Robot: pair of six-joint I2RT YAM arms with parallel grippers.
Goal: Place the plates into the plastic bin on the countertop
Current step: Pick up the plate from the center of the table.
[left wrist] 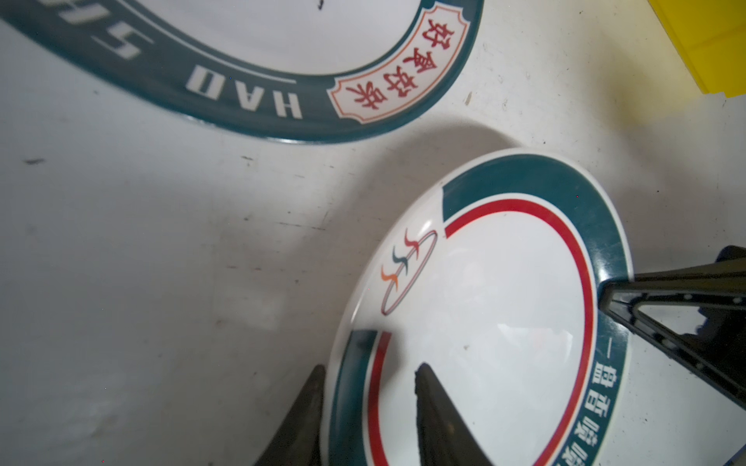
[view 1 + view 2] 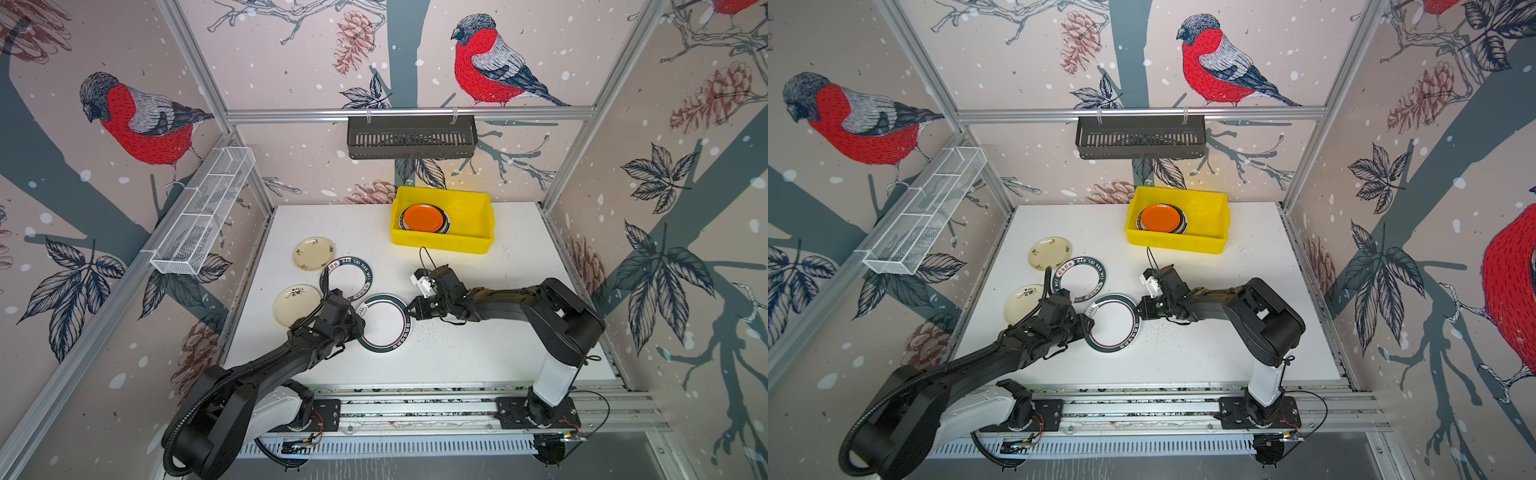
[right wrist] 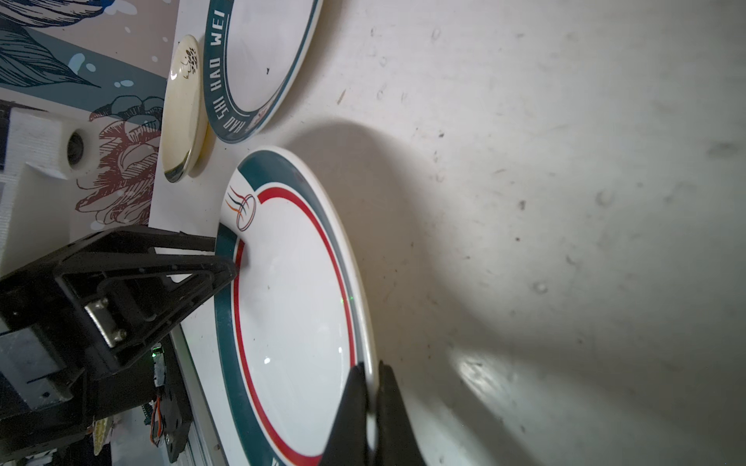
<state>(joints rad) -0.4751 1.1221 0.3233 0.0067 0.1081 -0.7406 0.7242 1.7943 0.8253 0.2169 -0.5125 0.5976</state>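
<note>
Bright, even overhead light; plate casts soft shadow on countertop, with small glare spots. Top-view edges bend; wrist-view foreground appears blurred.

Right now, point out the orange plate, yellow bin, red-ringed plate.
orange plate (image 2: 423,217): in a top view, centre.
yellow bin (image 2: 440,243): in a top view, front wall.
red-ringed plate (image 3: 294,314): right wrist view, middle.

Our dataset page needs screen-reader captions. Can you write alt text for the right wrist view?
The right gripper is shut on the rim of a red-ringed plate that casts a broad shadow on the countertop, while the left gripper is open around its opposite rim. Beyond lie a lettered plate and a cream plate.
</note>
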